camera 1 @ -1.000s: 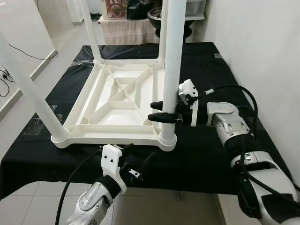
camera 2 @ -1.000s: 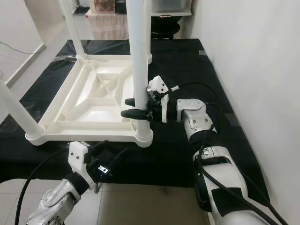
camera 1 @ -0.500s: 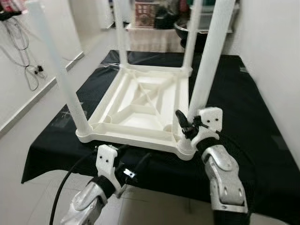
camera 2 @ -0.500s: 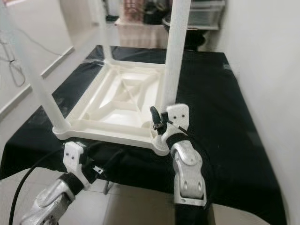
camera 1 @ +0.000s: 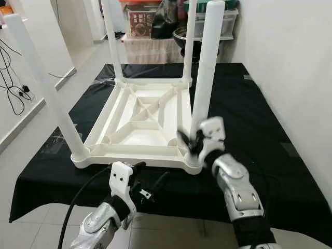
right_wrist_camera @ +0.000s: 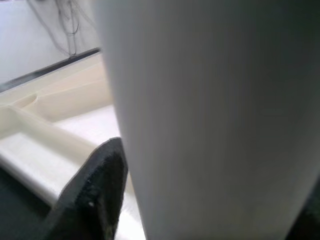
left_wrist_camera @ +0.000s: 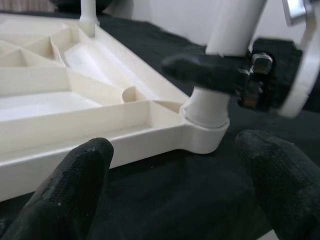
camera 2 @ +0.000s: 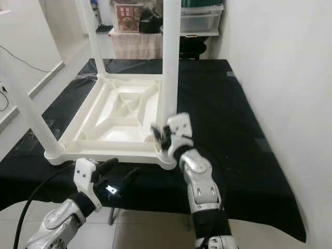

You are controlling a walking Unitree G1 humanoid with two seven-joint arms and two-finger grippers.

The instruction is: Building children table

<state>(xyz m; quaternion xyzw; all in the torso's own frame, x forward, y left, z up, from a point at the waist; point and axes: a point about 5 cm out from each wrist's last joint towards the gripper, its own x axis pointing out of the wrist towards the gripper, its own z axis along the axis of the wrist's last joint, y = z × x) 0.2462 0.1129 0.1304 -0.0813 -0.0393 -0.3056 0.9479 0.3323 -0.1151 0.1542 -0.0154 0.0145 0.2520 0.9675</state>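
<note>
The white children's table [camera 1: 140,122] lay upside down in the middle of the frame on a black-covered work surface [camera 1: 259,104], top face down so that its ribbed underside and corner sockets faced up for the legs. All four legs stood in their corners. The near-right leg [camera 1: 205,67] rose through the centre of the frame, and the right gripper [camera 1: 191,141] was open around it low down, just above the socket collar — placed there, it seemed, to steady or press the leg home where it met the frame. From the right wrist the leg's white shaft ran close against one black finger [right_wrist_camera: 95,192], which fits open fingers around the leg.

The left gripper [camera 1: 150,181] hung at the lower left of centre, below the table's near edge and over the cloth, its fingers [left_wrist_camera: 75,180] spread wide with nothing between them. It pointed at the same near-right corner, apparently waiting in reserve rather than working.

A storage shelf with bins [camera 1: 155,21] stood at the top of the frame.
</note>
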